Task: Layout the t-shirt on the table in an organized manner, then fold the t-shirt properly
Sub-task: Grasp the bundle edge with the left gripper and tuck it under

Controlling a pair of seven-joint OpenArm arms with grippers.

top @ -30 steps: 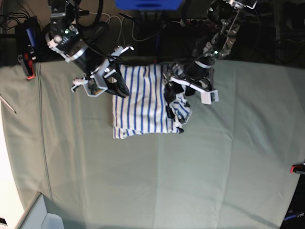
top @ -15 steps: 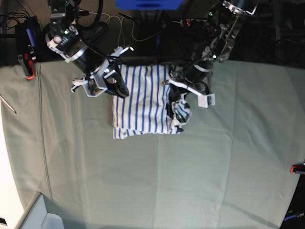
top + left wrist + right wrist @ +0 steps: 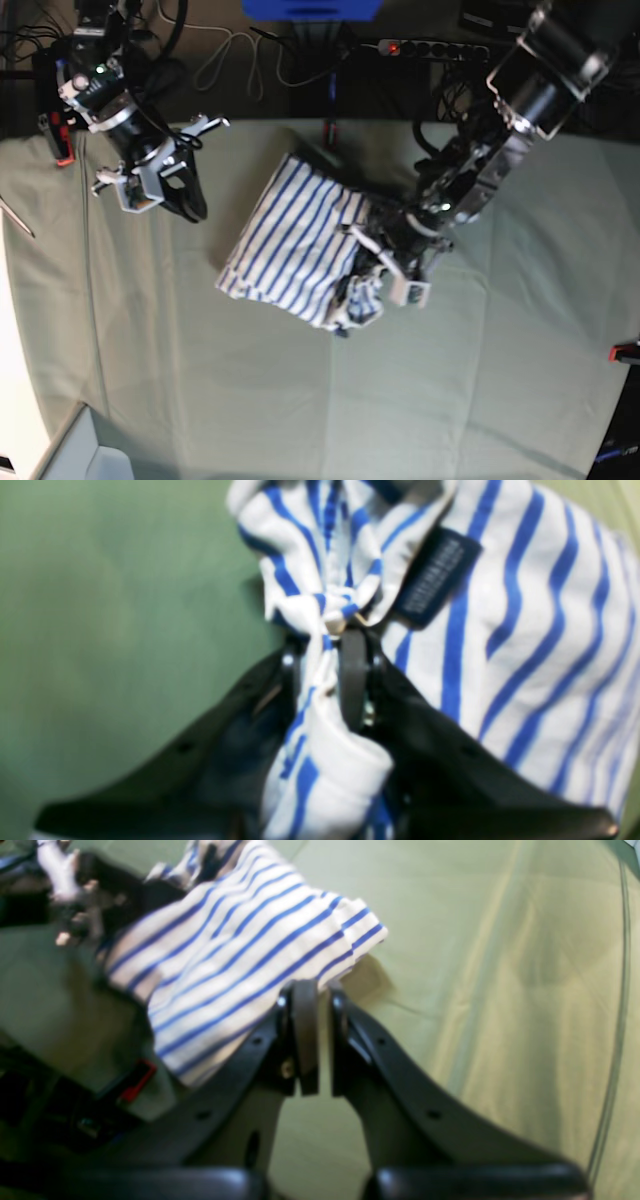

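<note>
Striped t-shirt (image 3: 290,240) lay bunched near the middle-back of the table (image 3: 300,400), long axis slanting from far right down toward near left in the base view. Left gripper (image 3: 325,630) pinched shut on a twisted wad of the shirt's edge, just beside the dark blue label (image 3: 437,577); rest of the cloth trailed away from those jaws toward the other arm. Right gripper (image 3: 312,995) closed on nothing, jaws nearly touching, still moving, in front of the shirt's near long edge in its wrist view and clear of the cloth in the base view (image 3: 185,200). Left arm plainly the nearer one. Judged: spreading flat would call for drawing the held edge away from the free side.
</note>
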